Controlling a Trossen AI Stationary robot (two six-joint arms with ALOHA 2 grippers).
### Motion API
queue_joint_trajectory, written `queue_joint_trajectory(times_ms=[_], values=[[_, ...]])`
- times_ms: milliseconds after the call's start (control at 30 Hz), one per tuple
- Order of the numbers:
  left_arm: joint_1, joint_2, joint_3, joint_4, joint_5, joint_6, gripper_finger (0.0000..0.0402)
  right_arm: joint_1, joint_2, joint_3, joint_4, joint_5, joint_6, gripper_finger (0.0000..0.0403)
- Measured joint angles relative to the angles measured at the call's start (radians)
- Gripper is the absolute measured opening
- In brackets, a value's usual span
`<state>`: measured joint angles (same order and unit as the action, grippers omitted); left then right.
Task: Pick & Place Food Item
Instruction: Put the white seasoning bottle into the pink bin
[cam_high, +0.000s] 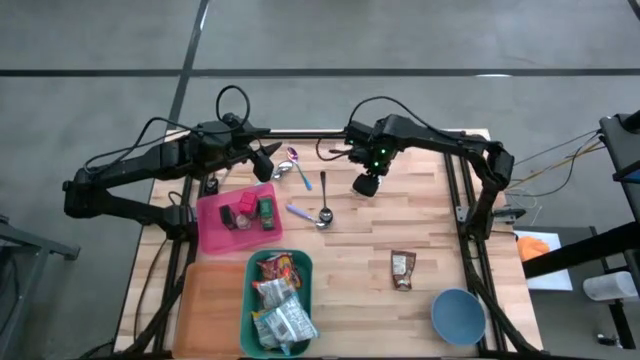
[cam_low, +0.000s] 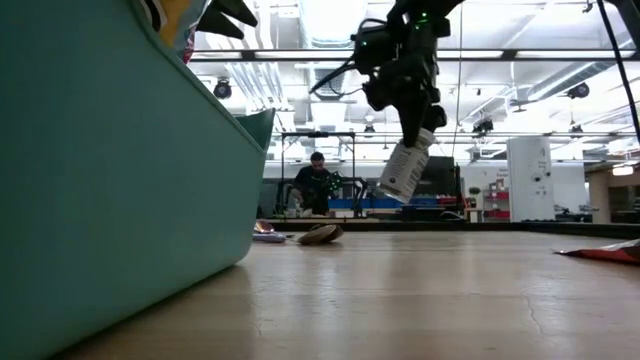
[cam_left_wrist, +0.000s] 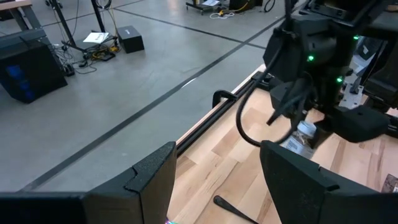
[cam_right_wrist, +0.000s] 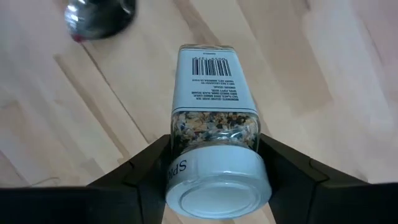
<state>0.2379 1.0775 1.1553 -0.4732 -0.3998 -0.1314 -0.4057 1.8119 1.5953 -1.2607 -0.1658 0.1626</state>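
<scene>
Your right gripper (cam_right_wrist: 211, 165) is holding a spice jar (cam_right_wrist: 213, 118) in its jaws, closed partway on the jar just above its white lid, and the jar is hanging tilted in the air over the far middle of the wooden surface (cam_high: 360, 250). Your left gripper (cam_left_wrist: 217, 171) is waiting with jaws partly apart and empty, above the surface's far left by the pink tray (cam_high: 215, 232). In the low view a teal bin (cam_low: 110, 170) is hiding the left side.
</scene>
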Motion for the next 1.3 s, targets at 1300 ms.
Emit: queue_joint_trajectory(times_ms=[1300], values=[[0.000, 0.000, 0.000, -0.003, 0.000, 0.000, 0.0236, 0.102, 0.514, 0.574, -0.308, 0.001, 0.050, 0.0197]])
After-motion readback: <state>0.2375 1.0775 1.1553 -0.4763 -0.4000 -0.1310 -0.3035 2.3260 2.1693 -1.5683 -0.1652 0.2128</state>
